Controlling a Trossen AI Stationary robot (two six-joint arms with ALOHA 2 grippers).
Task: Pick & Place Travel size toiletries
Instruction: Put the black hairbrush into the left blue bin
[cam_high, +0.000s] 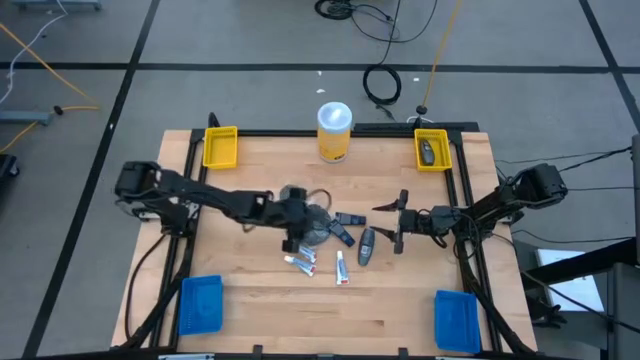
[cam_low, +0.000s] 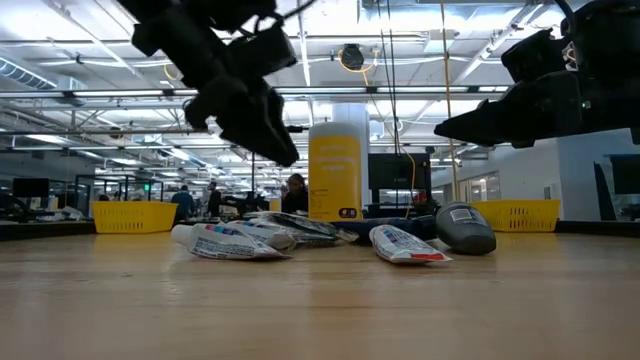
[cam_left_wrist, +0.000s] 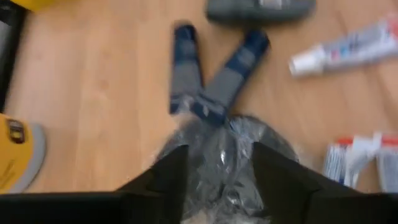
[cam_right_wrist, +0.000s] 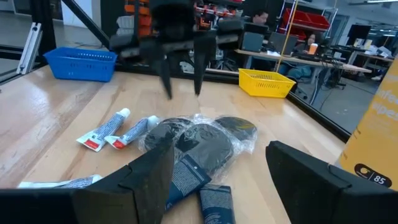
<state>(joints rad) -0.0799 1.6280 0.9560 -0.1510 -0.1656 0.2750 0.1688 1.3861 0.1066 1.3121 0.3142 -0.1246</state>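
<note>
Item in yellow bin (cam_high: 431, 151) too small to identify.

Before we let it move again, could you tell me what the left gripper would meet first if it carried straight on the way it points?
Most likely the clear-wrapped dark discs: the left gripper, open, frames them between its fingers just ahead, though depth is hard to judge.

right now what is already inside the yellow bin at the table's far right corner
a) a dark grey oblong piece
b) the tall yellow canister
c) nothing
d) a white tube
a: the high view shows a dark grey oblong piece lying inside the yellow bin at the far right corner.
</note>
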